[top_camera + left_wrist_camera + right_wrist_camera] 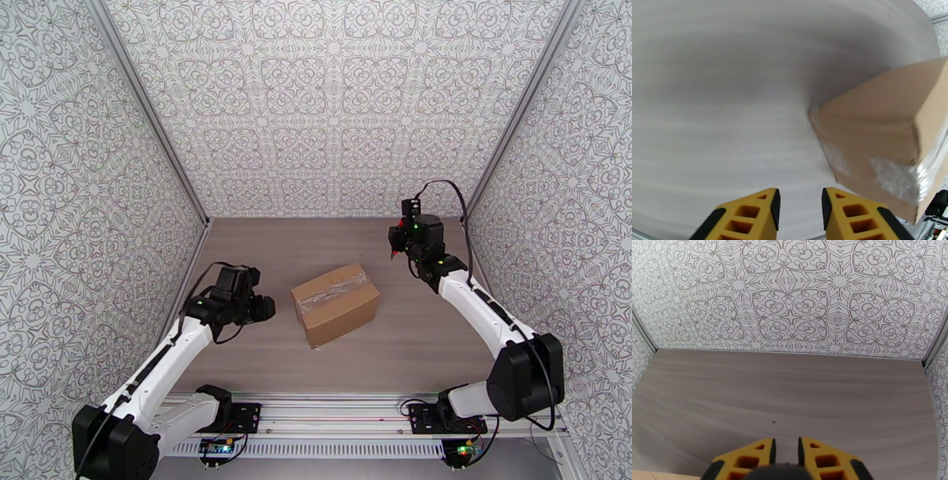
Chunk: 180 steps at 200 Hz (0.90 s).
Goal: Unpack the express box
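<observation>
The express box [335, 304] sits near the middle of the tabletop [316, 245], turned at a slant to the table edges. Its top flaps are closed, and a strip of clear shiny tape [336, 290] runs along the seam and down over the end. Nothing is touching the box.

The left gripper [267, 308] is low over the tabletop to the left of the box, near it but not touching. In the left wrist view its two yellow fingers [766, 209] are a little apart with nothing between them, only bare tabletop past the tips. In that view the near corner of the box [884, 118] is ahead and to the right, with wrinkled tape [900, 177] over its lower edge.

The right gripper [395, 238] is to the right of the box and farther back, well apart from it and above the tabletop. In the right wrist view its fingers [762, 451] have only a narrow gap between them and hold nothing. Ahead of them are bare tabletop and the patterned back wall [790, 299]
</observation>
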Motion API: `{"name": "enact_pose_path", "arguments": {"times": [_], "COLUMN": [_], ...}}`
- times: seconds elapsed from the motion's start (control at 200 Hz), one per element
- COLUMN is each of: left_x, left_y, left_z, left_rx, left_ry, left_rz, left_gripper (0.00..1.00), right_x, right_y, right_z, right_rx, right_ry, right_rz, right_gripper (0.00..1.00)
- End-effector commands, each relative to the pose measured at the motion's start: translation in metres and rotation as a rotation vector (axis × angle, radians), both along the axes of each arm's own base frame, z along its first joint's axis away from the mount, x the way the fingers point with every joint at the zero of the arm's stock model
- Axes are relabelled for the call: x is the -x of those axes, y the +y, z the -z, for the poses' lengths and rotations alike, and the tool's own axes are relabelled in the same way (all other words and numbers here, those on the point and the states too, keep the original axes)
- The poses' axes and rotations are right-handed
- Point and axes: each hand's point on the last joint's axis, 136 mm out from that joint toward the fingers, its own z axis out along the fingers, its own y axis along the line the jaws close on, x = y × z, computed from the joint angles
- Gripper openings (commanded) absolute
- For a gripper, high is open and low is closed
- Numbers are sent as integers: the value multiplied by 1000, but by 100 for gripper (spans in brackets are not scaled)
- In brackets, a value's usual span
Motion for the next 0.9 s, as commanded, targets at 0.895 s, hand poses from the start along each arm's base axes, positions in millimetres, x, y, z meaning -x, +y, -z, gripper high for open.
{"name": "enact_pose_path", "arguments": {"times": [0.895], "left_x": [-153], "left_y": [-89], "left_z": [-34], "left_rx": [-2], "left_ry": [-139], "left_rz": [300], "left_gripper": [44], "right_x": [68], "right_y": [-36], "right_z": [57], "right_rx": [207], "right_ry": [136], "right_rz": [232], "right_gripper": [0]}}
